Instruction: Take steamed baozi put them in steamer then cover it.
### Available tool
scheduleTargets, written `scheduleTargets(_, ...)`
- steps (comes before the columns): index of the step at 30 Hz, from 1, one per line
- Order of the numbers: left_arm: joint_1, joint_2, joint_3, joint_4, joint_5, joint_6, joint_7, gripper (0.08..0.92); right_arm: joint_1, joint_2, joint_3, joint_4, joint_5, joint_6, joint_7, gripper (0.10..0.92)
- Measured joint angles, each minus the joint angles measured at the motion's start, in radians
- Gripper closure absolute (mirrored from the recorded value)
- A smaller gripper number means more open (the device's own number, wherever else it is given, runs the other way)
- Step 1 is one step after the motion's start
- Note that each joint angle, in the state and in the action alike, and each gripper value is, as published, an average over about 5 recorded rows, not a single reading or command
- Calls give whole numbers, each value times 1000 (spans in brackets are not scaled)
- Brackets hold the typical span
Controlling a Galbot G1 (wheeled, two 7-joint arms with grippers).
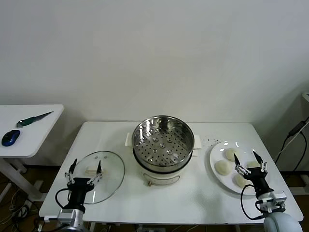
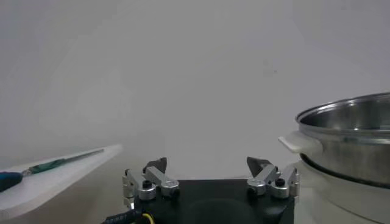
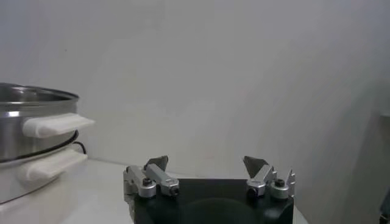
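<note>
The steel steamer (image 1: pixel 163 142) with its perforated tray stands mid-table in a white base; it also shows in the left wrist view (image 2: pixel 356 140) and the right wrist view (image 3: pixel 30 128). Baozi (image 1: pixel 222 166) lie on a white plate (image 1: pixel 215 150) at the right; three show clearly, another is partly hidden behind my right gripper. The glass cover (image 1: pixel 108 171) with a white handle (image 1: pixel 90 170) lies flat on the table at the left. My left gripper (image 1: pixel 86 166) is open, above the cover's near side. My right gripper (image 1: pixel 249 161) is open, above the plate's front.
A side table (image 1: pixel 38 130) at the left holds a blue mouse (image 1: pixel 10 137) and a green-handled tool (image 1: pixel 34 118). A wall stands behind. A cable (image 1: pixel 294 133) hangs at the far right.
</note>
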Motion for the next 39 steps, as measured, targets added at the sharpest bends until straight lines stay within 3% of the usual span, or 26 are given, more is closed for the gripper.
scheduleTargets(8, 5, 14, 8, -1, -1, 0, -3, 177, 183, -236, -150, -146, -98, -31, -280, 203)
scheduleTargets(18, 8, 31, -4, 8, -20, 0, -9, 177, 658, -438, -622, -376, -312, 21, -616, 203)
scheduleTargets(28, -1, 36, -11, 24, -30, 4, -13, 177, 1140, -407, -1119, -617, -434, 75, -765, 203)
scheduleTargets(39, -5, 42, -23, 36, -37, 11, -14, 177, 1321, -278, -1344, -798, -508, 92, -815, 203)
